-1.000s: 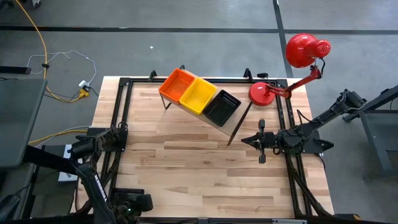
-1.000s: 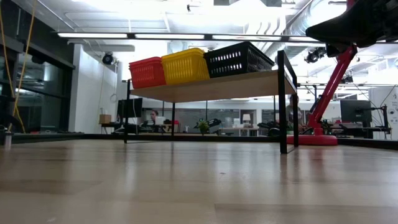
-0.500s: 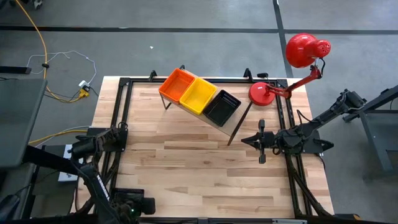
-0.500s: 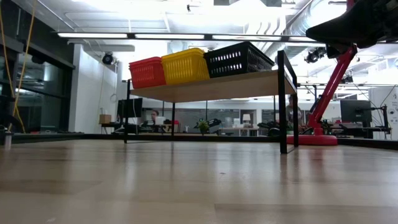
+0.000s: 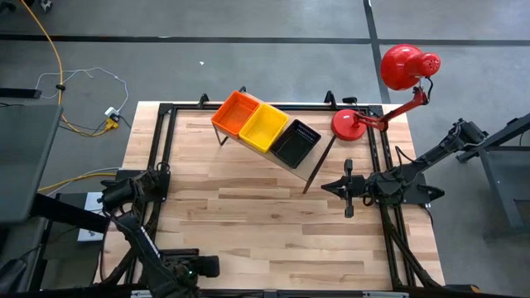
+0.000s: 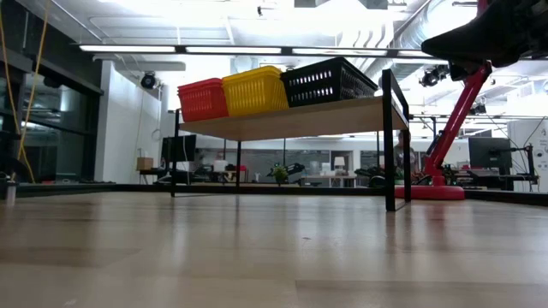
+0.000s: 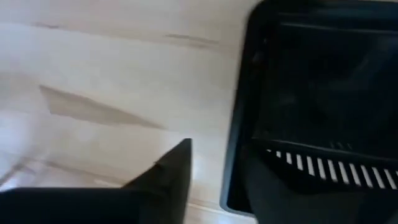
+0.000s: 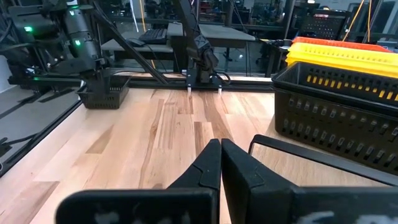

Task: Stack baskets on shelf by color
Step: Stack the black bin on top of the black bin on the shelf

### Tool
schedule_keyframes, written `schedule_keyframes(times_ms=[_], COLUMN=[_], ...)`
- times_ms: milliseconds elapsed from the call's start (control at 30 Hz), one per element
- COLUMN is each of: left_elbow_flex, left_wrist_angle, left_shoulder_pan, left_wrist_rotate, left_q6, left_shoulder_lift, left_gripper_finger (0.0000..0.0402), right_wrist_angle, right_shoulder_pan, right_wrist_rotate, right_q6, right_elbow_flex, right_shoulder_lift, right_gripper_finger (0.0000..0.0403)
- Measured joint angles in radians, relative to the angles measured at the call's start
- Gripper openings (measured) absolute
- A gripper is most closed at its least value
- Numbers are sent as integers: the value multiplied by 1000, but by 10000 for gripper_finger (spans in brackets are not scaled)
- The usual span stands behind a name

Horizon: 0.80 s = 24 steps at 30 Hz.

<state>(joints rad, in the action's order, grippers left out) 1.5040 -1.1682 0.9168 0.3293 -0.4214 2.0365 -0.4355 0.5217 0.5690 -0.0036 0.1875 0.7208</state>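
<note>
The shelf (image 5: pixel 308 170) stands slantwise near the table's far edge and carries an orange-red basket (image 5: pixel 236 113), a yellow basket (image 5: pixel 264 126) and a black basket (image 5: pixel 296 142) in a row; the low view shows the same row (image 6: pixel 257 91). Another black basket (image 8: pixel 104 96) is at the table's near left, under my left gripper (image 5: pixel 203 266), which is closing on it. In the left wrist view this basket (image 7: pixel 323 99) fills the right side. My right gripper (image 5: pixel 325 187) hovers shut (image 8: pixel 219 144) to the right of the shelf, pointing left, holding nothing. My left gripper is closing on one side wall of the loose black basket at its rim (image 7: pixel 235 149), one finger (image 7: pixel 177 165) outside the wall and the other inside the basket. It comes from above, pointing down. Whether the basket's bottom rests on the table, I cannot tell.
A red desk lamp (image 5: pixel 402 68) stands with its base (image 5: pixel 348 124) at the far right corner, close to the shelf's black-basket end. A black metal frame (image 5: pixel 161 149) runs around the tabletop. Bare wood (image 5: pixel 265 223) lies between shelf and near edge.
My left gripper has moved a short way toward the table's right along the near edge. The right arm and the shelf's baskets have kept still.
</note>
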Motion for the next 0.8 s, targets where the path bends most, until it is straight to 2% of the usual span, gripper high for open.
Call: schedule_keyframes(times_ms=[167, 233, 367, 533, 800], left_elbow_flex=[0, 0, 0, 0, 0], left_wrist_angle=[39, 55, 52, 48, 134], left_shoulder_pan=[-77, -127, -229, -325, -389], left_wrist_rotate=[112, 146, 154, 152, 156], left_q6=[-10, 62, 176, 213, 273], left_shoulder_lift=[0, 0, 0, -34, -223], left_gripper_finger=[28, 9, 16, 4, 1], right_wrist_angle=[0, 0, 0, 6, 13], right_shoulder_pan=[0, 0, 0, 0, 0], right_wrist_rotate=[0, 0, 0, 0, 0], right_q6=[0, 0, 0, 0, 4], right_elbow_flex=[0, 0, 0, 0, 0], right_shoulder_lift=[0, 0, 0, 0, 0], right_gripper_finger=[0, 0, 0, 0, 0])
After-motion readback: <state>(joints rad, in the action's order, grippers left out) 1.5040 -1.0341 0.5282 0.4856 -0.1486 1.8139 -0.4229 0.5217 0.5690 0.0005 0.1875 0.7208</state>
